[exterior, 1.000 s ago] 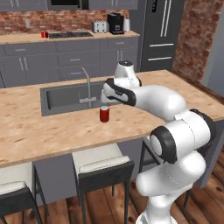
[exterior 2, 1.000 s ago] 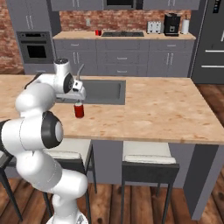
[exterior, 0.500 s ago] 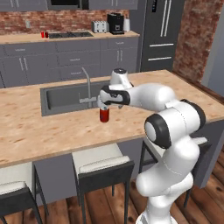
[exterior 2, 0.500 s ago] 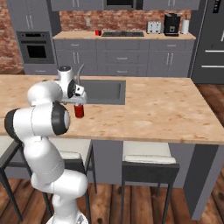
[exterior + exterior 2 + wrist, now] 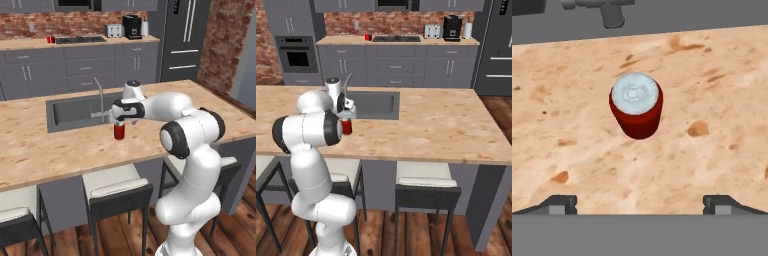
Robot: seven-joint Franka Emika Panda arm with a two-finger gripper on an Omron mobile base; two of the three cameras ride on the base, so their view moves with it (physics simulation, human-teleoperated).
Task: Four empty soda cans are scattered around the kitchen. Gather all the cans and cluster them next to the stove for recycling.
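A red soda can [image 5: 119, 131] with a silver top stands upright on the island counter, just in front of the sink; it also shows as the can [image 5: 347, 128] and from above as the can [image 5: 636, 109]. My gripper [image 5: 119, 119] hangs above and short of it, open, with nothing between its fingers. In the hand view the gripper [image 5: 639, 205] has one fingertip [image 5: 559, 204] far to each side, and the can sits centred ahead of them. The black stove [image 5: 80, 39] lies on the far counter, the stove [image 5: 396, 38] with at least one red can [image 5: 368, 37] at its left end.
The sunken sink [image 5: 75, 111] and its faucet [image 5: 100, 95] lie right behind the can. Stools [image 5: 117, 187] stand under the island's near edge. A toaster and coffee machine [image 5: 131, 26] sit on the back counter, a fridge [image 5: 185, 40] to the right, a wall oven [image 5: 298, 57] left.
The hand has come down and slightly left until it is above and short of the can, and the elbow has swung round. The can has not moved.
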